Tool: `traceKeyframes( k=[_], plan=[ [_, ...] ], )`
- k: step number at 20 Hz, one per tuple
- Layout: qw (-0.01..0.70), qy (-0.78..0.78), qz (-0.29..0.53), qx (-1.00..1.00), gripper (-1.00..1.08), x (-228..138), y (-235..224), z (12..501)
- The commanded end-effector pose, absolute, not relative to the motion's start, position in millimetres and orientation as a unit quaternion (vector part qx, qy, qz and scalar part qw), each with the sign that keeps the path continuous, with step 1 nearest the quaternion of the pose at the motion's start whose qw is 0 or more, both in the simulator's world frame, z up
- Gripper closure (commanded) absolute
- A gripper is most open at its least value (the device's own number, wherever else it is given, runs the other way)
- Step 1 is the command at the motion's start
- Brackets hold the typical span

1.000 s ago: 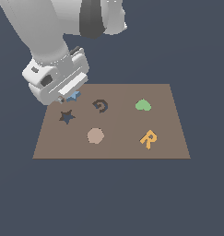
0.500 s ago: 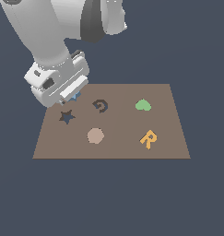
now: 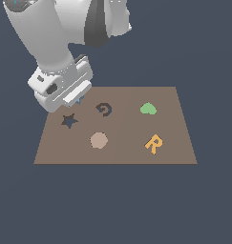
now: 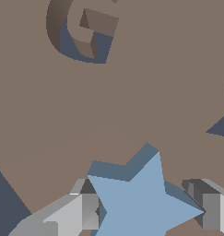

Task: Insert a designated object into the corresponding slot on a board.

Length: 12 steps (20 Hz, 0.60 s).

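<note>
Blue star is pinched between the fingers, still resting on the board | judged light, rigid, slick; best held across opposite edges | star slot is seen near, G cutout beyond.

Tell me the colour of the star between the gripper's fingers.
Light blue star, clearest in the wrist view.
</note>
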<state>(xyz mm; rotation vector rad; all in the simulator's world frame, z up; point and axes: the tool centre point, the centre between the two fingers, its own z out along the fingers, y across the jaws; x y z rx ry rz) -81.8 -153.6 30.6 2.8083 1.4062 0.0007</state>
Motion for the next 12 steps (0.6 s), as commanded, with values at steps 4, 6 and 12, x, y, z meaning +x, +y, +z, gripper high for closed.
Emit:
traceKeyframes(
  k=[4, 6, 12],
  plan=[
    [0.000, 0.448, 0.000, 0.894, 1.08, -82.0, -153.2, 29.9],
    [0.000, 0.448, 0.000, 0.894, 1.08, -81.7, -153.7, 31.2],
    [0.000, 0.446, 0.000, 0.895, 1.08, -81.7, -153.4, 33.4]
  ],
)
